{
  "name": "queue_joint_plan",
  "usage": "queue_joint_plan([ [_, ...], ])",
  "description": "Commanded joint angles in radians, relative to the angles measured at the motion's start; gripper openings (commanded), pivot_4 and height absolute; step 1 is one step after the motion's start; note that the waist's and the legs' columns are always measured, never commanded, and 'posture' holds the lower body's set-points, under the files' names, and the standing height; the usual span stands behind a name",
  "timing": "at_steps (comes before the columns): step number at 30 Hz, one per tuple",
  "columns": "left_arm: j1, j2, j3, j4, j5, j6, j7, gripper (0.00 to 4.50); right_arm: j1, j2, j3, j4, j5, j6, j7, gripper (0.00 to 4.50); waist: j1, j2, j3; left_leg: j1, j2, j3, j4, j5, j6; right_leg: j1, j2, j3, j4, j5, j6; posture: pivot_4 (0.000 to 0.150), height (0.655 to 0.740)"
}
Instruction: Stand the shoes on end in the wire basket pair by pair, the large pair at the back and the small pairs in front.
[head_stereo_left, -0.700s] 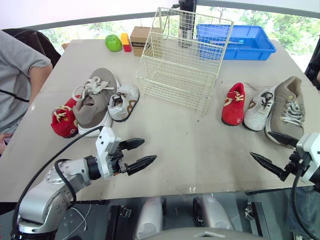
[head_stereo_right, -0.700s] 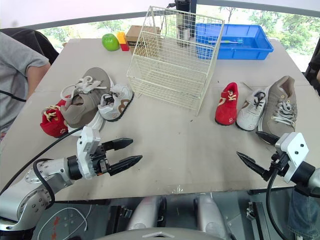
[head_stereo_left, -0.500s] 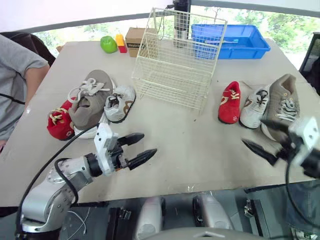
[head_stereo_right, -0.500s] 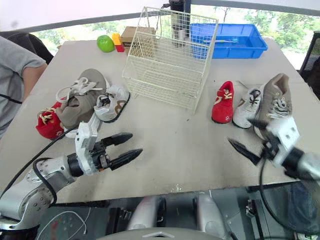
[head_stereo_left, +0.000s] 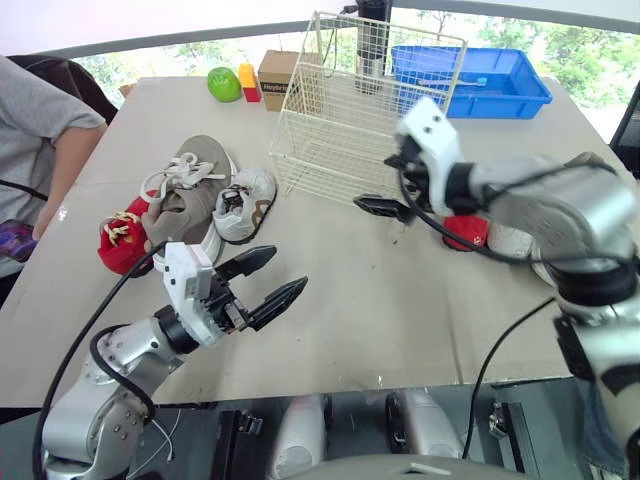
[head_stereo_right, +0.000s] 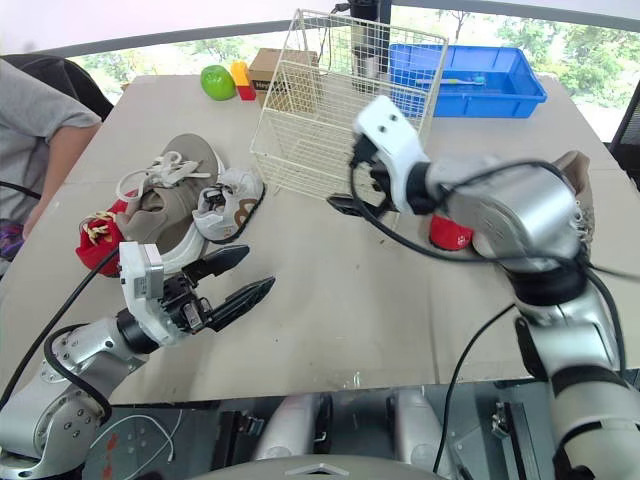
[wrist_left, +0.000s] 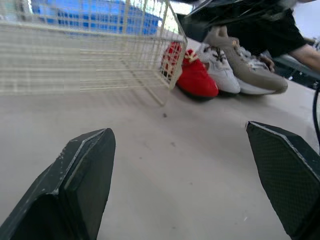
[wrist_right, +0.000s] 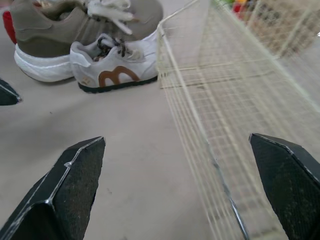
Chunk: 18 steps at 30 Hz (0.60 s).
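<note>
Currently: approach phase, no shoe placed yet. The left gripper (head_stereo_left: 290, 267) hovers low over the near table (head_stereo_left: 400, 320), fingers apart, empty. Beyond it lie a red shoe (head_stereo_left: 125, 240), a large taupe shoe (head_stereo_left: 185, 200) and a white shoe (head_stereo_left: 245, 200). Their mates, the right-side trio (wrist_left: 220, 75), lie well apart. Count: six shoes, three pairs. The right gripper (wrist_right: 176, 137) hangs at the front of the one wire basket (head_stereo_left: 350, 130), spread wide, empty. The basket holds nothing. Next, likely: grasp the basket's front edge with the right gripper and shift the basket.

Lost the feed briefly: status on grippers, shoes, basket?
Left gripper open, empty, low over table. Right gripper open, empty, at basket's front corner. Basket empty; three shoes left, three right, all on table.
</note>
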Motion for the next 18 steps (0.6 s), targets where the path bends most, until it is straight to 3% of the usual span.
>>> queue_joint_plan([
  [1, 0.016, -0.014, 0.019, -0.050, -0.010, -0.042, 0.007, 4.50, -0.099, 0.030, 0.087, 0.169, -0.087, -0.026, 0.050, 4.48, 0.001, -0.001, 0.000, 0.000, 0.000, -0.001, 0.000, 0.000, 0.000, 0.000, 0.000, -0.001, 0.000, 0.000, 0.000, 0.150, 0.7400],
  [4, 0.041, -0.025, 0.011, -0.065, -0.004, -0.059, 0.006, 4.50, -0.142, 0.033, 0.180, 0.361, -0.196, -0.112, 0.089, 3.76, -0.001, -0.001, -0.001, 0.000, 0.000, 0.000, 0.000, 0.000, 0.000, 0.000, 0.000, -0.001, 0.000, 0.000, 0.000, 0.150, 0.7400],
  [8, 0.060, -0.031, 0.002, -0.072, 0.011, -0.078, 0.012, 4.50, -0.166, 0.021, 0.244, 0.454, -0.255, -0.172, 0.217, 2.00, 0.000, -0.001, -0.001, 0.000, 0.000, 0.000, 0.000, 0.000, 0.000, 0.000, 0.000, -0.001, 0.000, 0.000, 0.000, 0.150, 0.7400],
  [10, 0.066, -0.034, 0.001, -0.075, 0.014, -0.082, 0.015, 4.50, -0.168, 0.018, 0.257, 0.468, -0.281, -0.188, 0.256, 0.80, 0.000, -0.001, -0.001, 0.000, 0.000, -0.001, 0.000, 0.000, 0.000, 0.001, 0.000, -0.002, 0.000, 0.000, 0.000, 0.150, 0.7400],
  [12, 0.076, -0.036, 0.000, -0.078, 0.017, -0.087, 0.018, 4.50, -0.169, 0.007, 0.267, 0.474, -0.305, -0.206, 0.301, 0.10, 0.001, -0.001, -0.001, 0.001, 0.000, -0.001, 0.000, 0.000, 0.000, 0.001, 0.000, -0.002, 0.000, 0.000, 0.000, 0.150, 0.7400],
  [18, 0.089, -0.035, -0.001, -0.077, 0.026, -0.099, 0.021, 4.50, -0.157, -0.066, 0.281, 0.411, -0.350, -0.267, 0.453, 0.10, 0.003, -0.001, 0.000, 0.000, 0.000, -0.001, 0.000, 0.000, 0.000, 0.001, -0.001, -0.002, 0.000, 0.000, 0.000, 0.150, 0.7400],
])
